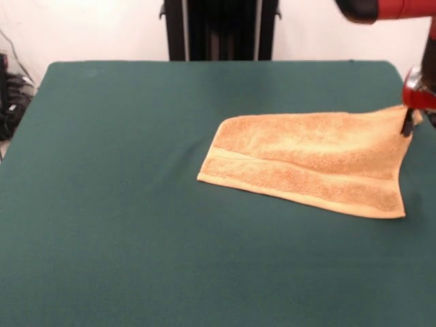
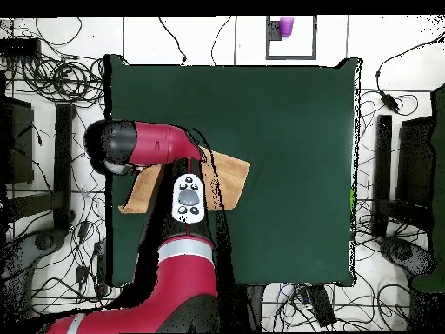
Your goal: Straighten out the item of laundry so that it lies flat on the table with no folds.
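Orange-tan towel folded double on green table, its 2 o'clock corner near the gripper, arm seen over it from overhead.

No legible text anywhere.

White wall (cable-strewn floor)

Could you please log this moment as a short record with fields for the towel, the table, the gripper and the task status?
towel: orange-tan towel, doubled over along a fold, right of centre in the front view
table: dark green table, far larger than the towel
gripper: gripper at the towel's far right corner in the front view; open or shut unclear
arm: red arm covers much of the towel from overhead
status: not yet flat
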